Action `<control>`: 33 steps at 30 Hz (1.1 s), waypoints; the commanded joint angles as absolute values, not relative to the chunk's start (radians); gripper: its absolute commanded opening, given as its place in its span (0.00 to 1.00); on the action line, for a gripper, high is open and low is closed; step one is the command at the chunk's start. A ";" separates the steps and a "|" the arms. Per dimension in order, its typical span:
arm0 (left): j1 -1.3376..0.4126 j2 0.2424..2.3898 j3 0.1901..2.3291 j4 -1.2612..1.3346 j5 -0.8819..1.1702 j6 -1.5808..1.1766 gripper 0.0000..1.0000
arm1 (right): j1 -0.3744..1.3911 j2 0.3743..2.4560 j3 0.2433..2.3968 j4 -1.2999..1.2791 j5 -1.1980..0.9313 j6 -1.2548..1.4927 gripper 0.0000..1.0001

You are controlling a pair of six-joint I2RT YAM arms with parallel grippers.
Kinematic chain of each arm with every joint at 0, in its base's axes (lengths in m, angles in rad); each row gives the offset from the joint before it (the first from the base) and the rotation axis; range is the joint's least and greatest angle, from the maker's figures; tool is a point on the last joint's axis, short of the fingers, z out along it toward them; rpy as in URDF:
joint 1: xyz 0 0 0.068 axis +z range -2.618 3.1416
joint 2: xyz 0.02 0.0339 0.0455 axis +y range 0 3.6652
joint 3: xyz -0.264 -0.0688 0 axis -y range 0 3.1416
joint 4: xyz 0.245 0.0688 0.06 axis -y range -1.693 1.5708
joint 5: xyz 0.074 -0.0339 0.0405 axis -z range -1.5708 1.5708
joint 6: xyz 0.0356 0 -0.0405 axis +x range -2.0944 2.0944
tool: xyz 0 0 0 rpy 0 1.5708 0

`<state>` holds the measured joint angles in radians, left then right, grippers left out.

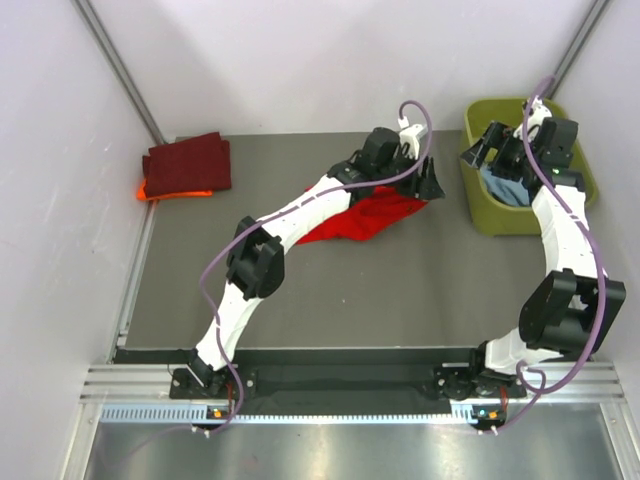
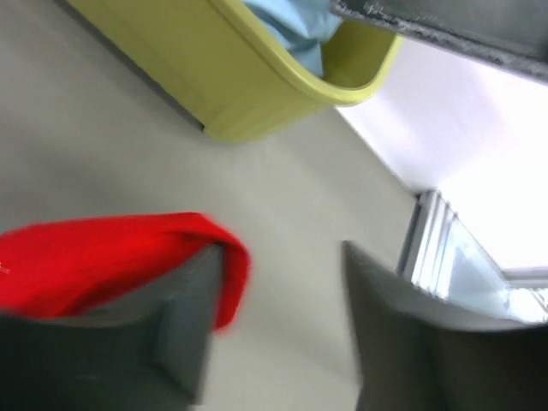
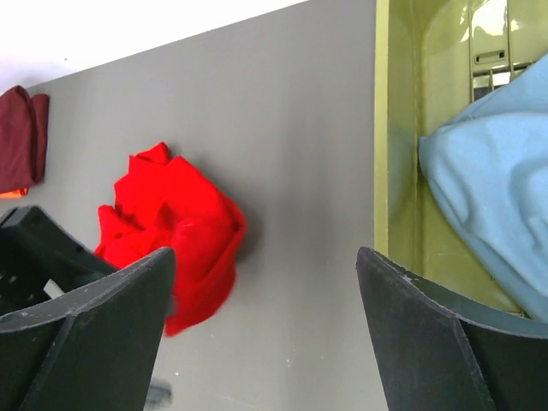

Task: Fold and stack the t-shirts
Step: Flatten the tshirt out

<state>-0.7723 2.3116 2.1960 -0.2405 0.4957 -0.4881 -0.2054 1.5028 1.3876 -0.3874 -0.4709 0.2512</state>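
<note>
Top view: red t-shirt point(image 1: 365, 222) is lying crumpled near centre, my left gripper point(image 1: 432, 186) hovering at its 2 o'clock edge. Maroon t-shirt point(image 1: 190, 162) is sitting folded on orange t-shirt point(image 1: 150, 190) at 10 o'clock. Light blue t-shirt point(image 1: 500, 188) is waiting in the tub point(image 1: 515, 222) at 2 o'clock, right gripper point(image 1: 492, 150) above it. Four shirts, one per colour; one tub.

Left wrist: jaws are standing apart, gripping nothing, with red cloth beside one finger point(image 2: 184, 342).

Right wrist: jaws are gaping, empty.

Reckon I'm laying out red for folding. Next I need to flatten it and pinch an edge.
</note>
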 commanded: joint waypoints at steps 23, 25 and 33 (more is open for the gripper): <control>-0.396 2.018 1.726 -0.342 0.241 -0.173 0.72 | 0.239 2.115 1.943 -0.477 -0.328 -0.231 0.68; -0.370 2.060 1.744 -0.330 0.268 -0.195 0.70 | 0.262 2.154 1.991 -0.492 -0.324 -0.245 0.67; -0.325 2.141 1.786 -0.333 0.262 -0.202 0.70 | 0.353 2.246 2.054 -0.529 -0.360 -0.270 0.65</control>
